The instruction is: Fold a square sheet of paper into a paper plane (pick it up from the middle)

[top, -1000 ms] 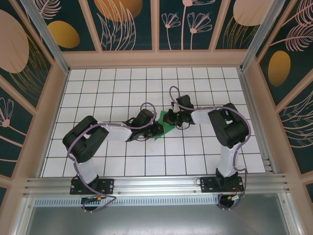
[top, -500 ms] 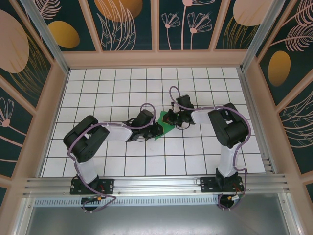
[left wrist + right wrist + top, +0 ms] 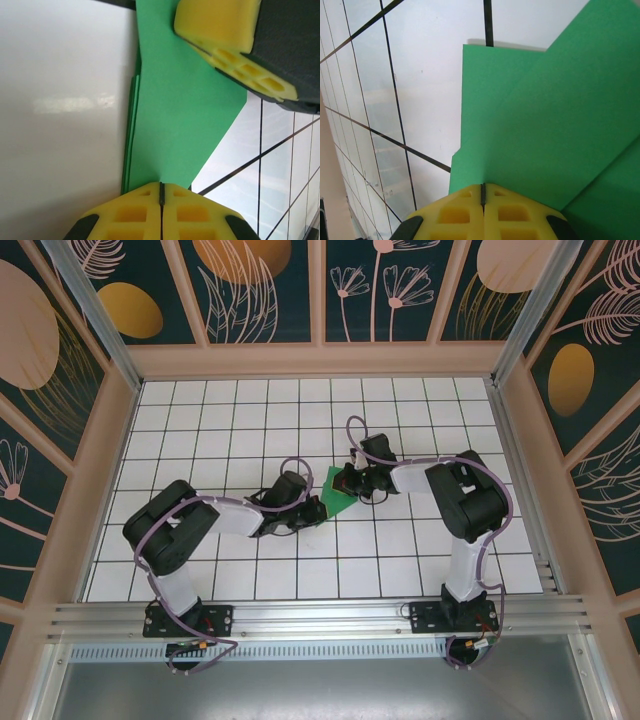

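Near the middle of the white grid table [image 3: 200, 410], the folded green square sheet of paper [image 3: 338, 494] lies between the arms. The left gripper [image 3: 160, 186] and the right gripper [image 3: 482, 189] each have their jaws pressed together, pressing down on top of it.

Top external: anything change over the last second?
The left arm shifted slightly left and nearer, and the left gripper closed the last bit on top of the green paper at its edge. The right gripper stayed shut on the paper; the sheet barely moved.
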Tool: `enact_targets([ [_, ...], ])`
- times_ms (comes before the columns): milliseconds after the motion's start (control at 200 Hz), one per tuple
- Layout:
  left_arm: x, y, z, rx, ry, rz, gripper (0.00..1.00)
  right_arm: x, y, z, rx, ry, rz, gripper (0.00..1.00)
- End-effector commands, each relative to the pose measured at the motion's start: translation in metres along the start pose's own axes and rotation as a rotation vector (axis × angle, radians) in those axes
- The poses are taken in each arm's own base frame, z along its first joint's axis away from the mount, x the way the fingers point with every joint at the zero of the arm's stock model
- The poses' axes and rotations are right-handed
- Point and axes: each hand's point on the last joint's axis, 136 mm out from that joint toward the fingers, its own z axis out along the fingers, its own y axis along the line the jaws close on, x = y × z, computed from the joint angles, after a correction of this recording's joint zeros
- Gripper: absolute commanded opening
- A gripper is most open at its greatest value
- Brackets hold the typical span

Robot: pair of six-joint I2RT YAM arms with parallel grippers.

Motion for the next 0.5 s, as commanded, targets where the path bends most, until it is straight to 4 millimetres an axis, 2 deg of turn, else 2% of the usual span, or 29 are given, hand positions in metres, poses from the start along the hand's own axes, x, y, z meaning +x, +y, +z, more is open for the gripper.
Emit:
enact_targets([
  [0,0.052,0.051,-0.009,-0.155,0.181,-0.042,0.08,0.029,-0.079,0.012,0.249,0.060,0.108,0.05],
  [100,0.060,0.057,-0.014,-0.178,0.208,-0.024,0.08,0.030,-0.081,0.013,0.258,0.063,0.110,0.05],
  [345,0.066,0.056,-0.022,-0.188,0.240,0.039,0.08,0.030,-0.084,0.013,0.268,0.065,0.114,0.05],
  [410,0.067,0.055,-0.022,-0.189,0.249,0.061,0.08,0.030,-0.084,0.013,0.272,0.066,0.115,0.05],
  [430,0.063,0.048,-0.026,-0.170,0.235,0.075,0.08,0.030,-0.084,0.014,0.271,0.066,0.114,0.05],
  [495,0.062,0.045,-0.028,-0.169,0.233,0.096,0.08,0.030,-0.085,0.014,0.274,0.068,0.117,0.05],
])
